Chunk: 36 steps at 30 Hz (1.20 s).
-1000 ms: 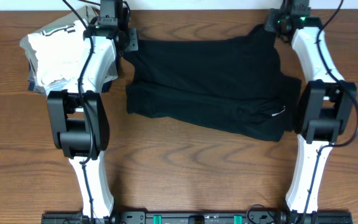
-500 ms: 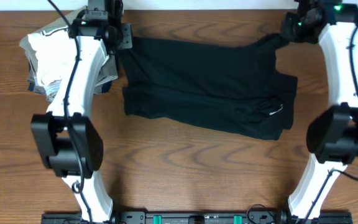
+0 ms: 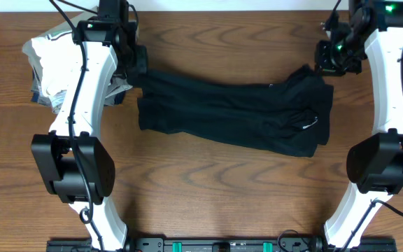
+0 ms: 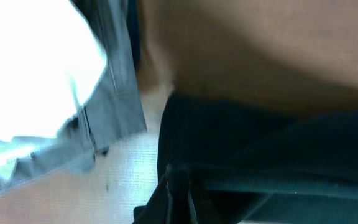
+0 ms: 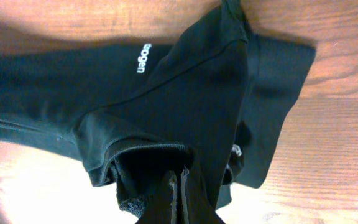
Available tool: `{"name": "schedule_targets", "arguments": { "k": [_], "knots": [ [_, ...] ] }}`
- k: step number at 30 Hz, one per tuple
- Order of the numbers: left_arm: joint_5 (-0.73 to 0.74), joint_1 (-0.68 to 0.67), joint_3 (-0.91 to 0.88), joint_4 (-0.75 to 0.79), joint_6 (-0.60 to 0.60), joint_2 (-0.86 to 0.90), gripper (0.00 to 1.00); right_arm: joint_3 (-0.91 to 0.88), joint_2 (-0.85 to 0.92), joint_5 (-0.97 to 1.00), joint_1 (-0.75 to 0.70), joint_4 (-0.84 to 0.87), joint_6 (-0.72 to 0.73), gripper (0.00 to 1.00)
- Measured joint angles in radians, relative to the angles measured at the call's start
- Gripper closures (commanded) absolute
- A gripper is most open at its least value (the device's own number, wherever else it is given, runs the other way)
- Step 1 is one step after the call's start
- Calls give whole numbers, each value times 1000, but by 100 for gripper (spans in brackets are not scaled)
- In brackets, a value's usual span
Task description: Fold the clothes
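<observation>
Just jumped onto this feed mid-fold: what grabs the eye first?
The black garment dominates, bunched into a long band across the wooden table, a small white logo near its right end. The left gripper pinches its far left corner and the right gripper its far right corner. A stack of folded pale clothes sits at the table's far left.

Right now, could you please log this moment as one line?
step: fold | left jaws: shut on black garment far-left corner | right jaws: shut on far-right corner
</observation>
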Motion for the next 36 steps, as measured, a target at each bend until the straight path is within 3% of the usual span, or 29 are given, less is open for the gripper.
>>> {"name": "schedule_targets", "arguments": {
  "k": [7, 22, 23, 25, 26, 31, 36],
  "knots": [
    [6, -5, -18, -69, 0, 0, 94, -122, 0, 6, -8, 58, -10, 99],
    [17, -46, -257, 49, 0, 1, 93, -439, 1, 2, -12, 168, -13, 99],
    [17, -46, -267, 59, 0, 1, 89, -448, 1, 2, -13, 169, -14, 99],
    [17, -46, -282, 69, 2, 1, 75, -467, 1, 2, -13, 174, -23, 80],
    [17, -46, -284, 70, 3, 1, 70, -472, 1, 2, -13, 176, -22, 78],
    [17, -46, -287, 77, 2, 1, 50, -486, 1, 0, -31, 182, -31, 76],
    [17, -46, -287, 85, 2, 1, 40, -486, 1, -12, -75, 200, -32, 75]
  ]
}}
